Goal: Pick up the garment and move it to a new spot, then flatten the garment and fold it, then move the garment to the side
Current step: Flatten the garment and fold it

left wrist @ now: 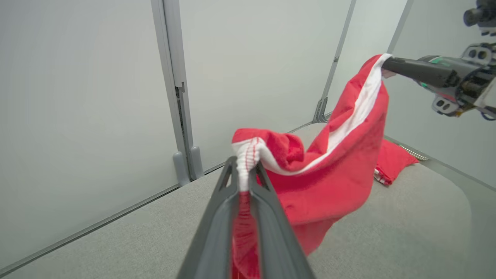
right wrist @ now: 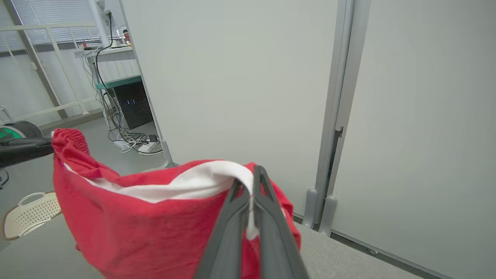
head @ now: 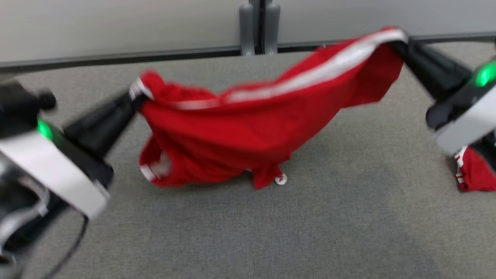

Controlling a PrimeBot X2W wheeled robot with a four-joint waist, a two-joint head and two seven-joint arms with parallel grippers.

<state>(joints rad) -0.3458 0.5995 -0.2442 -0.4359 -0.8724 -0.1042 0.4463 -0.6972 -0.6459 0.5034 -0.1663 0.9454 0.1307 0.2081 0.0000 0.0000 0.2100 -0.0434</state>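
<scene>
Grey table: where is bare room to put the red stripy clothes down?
The widest bare patch of the grey felt table is its near part, in front of the hanging red garment with a white stripe. Bare too: between it and the second red cloth. Crowded at that right edge.

red garment (head: 240, 135) (head: 472, 174) x2; L claw (head: 136, 97) + R claw (head: 398, 41) = 2; wht basket (right wrist: 29, 213) x1.

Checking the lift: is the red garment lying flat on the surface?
No, the garment hangs between the left gripper and the right gripper.
</scene>
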